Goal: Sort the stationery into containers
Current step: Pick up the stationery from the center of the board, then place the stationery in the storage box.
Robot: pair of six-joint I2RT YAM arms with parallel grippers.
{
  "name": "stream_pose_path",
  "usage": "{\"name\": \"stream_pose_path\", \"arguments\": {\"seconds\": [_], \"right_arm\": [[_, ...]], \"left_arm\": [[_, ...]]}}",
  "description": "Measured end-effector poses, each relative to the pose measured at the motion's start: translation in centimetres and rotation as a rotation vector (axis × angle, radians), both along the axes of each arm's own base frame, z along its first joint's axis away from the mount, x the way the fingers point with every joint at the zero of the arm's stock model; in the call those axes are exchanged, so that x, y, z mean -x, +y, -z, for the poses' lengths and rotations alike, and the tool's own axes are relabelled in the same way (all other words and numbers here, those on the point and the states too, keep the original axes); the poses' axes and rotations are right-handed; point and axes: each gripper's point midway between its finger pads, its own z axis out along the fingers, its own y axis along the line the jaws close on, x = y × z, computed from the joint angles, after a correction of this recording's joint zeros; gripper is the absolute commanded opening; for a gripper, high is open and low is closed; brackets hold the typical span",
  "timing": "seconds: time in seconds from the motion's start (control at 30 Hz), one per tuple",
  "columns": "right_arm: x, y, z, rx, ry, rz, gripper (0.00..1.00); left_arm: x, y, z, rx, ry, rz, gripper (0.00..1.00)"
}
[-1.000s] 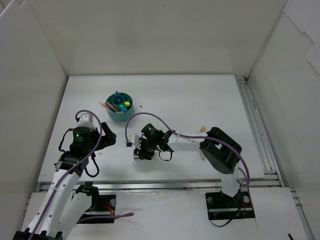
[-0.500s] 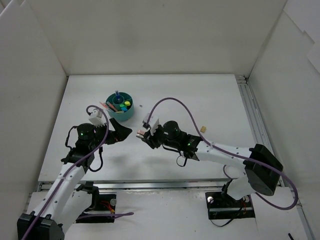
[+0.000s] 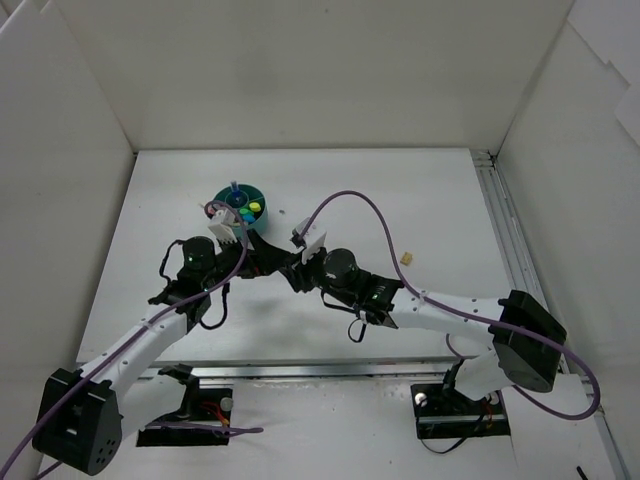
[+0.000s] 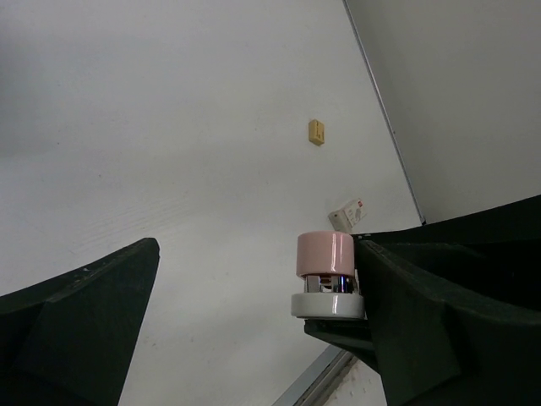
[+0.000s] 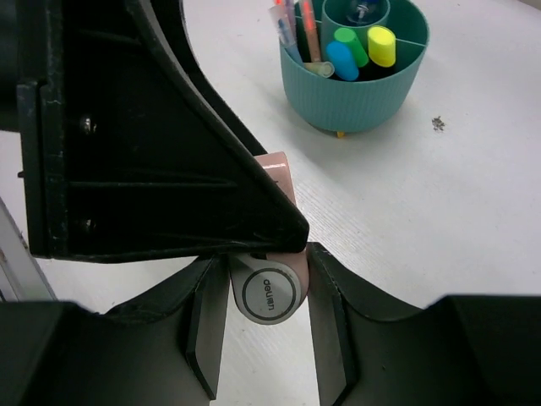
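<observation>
White counter (image 3: 420,200), white walls all round. The right hand (image 5: 264,283) was clamped on a pink-capped cylinder (image 4: 325,254), which sat between the wide-spread fingers of the left hand (image 4: 256,254), close against one of them. The right wrist view showed "deli" on its white end, and the teal tub (image 5: 355,97) beyond, with pens (image 5: 296,21) and highlighters (image 5: 363,46) inside.

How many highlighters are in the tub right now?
3, all side by side in the teal tub: green highlighter, blue highlighter, yellow highlighter, next to the pens. More may be hidden deeper inside.
</observation>
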Motion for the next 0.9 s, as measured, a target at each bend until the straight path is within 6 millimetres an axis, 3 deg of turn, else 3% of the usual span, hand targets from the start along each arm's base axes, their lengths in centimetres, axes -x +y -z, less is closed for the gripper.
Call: {"name": "stream_pose_path", "arguments": {"seconds": [0.07, 0.1, 0.27, 0.3, 0.37, 0.47, 0.5, 0.53, 0.57, 0.67, 0.77, 0.9], "right_arm": [[-0.3, -0.2, -0.2, -0.019, 0.008, 0.035, 0.08], [-0.4, -0.2, -0.3, -0.024, 0.011, 0.049, 0.08], [-0.9, -0.4, -0.3, -0.052, 0.031, 0.103, 0.11], [-1.0, -0.4, -0.4, -0.062, 0.031, 0.111, 0.12], [-1.2, -0.3, -0.6, -0.073, 0.034, 0.123, 0.16], [-1.4, -0.3, -0.6, -0.079, 0.034, 0.139, 0.36], [-1.5, -0.3, -0.8, -0.082, 0.031, 0.142, 0.54], [-1.6, -0.4, -0.9, -0.087, 0.029, 0.15, 0.6], [-1.7, -0.5, -1.0, -0.087, 0.021, 0.152, 0.75], [-1.7, -0.8, -1.9, -0.087, -0.005, 0.153, 0.98], [-1.7, -1.6, -3.7, -0.11, -0.022, 0.139, 0.98], [-3.2, -4.7, -5.7, -0.129, -0.028, 0.18, 0.98]], "left_arm": [[-0.2, -0.4, -0.2, 0.011, -0.003, 0.004, 0.72], [-0.3, -0.6, -0.4, 0.019, -0.012, 0.007, 0.53], [-0.2, -2.0, -2.6, 0.063, -0.081, 0.054, 0.13], [-0.3, -2.0, -2.8, 0.065, -0.09, 0.054, 0.0], [-0.5, -2.1, -3.0, 0.066, -0.094, 0.054, 0.0], [-0.7, -2.1, -3.1, 0.059, -0.098, 0.054, 0.0], [-0.8, -2.1, -3.3, 0.053, -0.098, 0.051, 0.0], [-1.0, -2.0, -3.4, 0.042, -0.1, 0.047, 0.0], [-1.3, -1.9, -3.8, 0.028, -0.107, 0.039, 0.0], [-2.8, -0.5, -5.5, -0.015, -0.138, -0.009, 0.0], [-5.6, 2.5, -8.1, -0.049, -0.196, -0.107, 0.0], [-9.4, 7.1, -10.8, -0.119, -0.245, -0.232, 0.0]]}}
